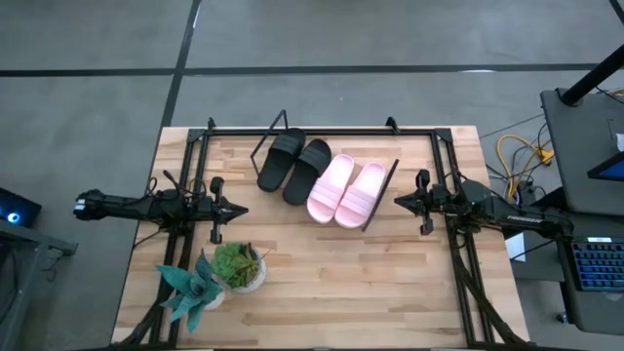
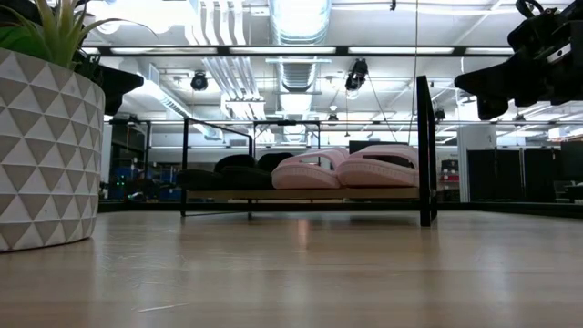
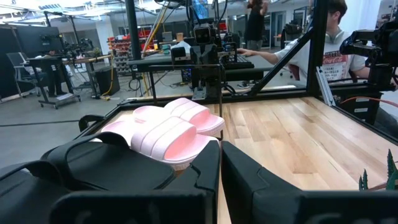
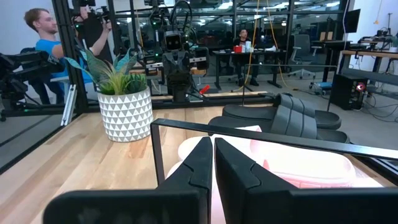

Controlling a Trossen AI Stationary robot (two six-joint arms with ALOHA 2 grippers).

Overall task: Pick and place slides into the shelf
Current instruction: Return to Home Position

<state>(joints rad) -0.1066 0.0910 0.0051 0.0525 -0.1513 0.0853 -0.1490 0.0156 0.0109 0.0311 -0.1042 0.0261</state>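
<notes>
We are seeing all four slides sitting on the flat light-wood shelf board on its thin black wire frame (image 2: 273,195), at the far middle of the pale wooden tabletop (image 1: 341,283). The two black open-toe foam slides (image 1: 310,168) are lying on the left half. The two pale pink foam slides (image 1: 336,185) are lying on the right half, side by side and touching.

The left claw (image 1: 241,210) is hovering left of the shelf, slightly nearer than it, with its fingers pressed together and holding nothing. The right claw (image 1: 398,201) is hovering just beside the shelf's right wire end. It is also pinched narrow and empty, and the low view shows it well above the tabletop.

We are judging placement as finished, with only the move to the rest pose left. To do it well, we are suggesting:
- Draw each arm straight outward and up, away from the shelf.
- The right arm is sitting close to the wire end, so it should clear that first.
- The left arm should be watching the white patterned plant pot (image 1: 241,265) and the teal succulent (image 1: 190,283) near it.
- Slow motion should be avoiding any nudge to the shelf.
</notes>
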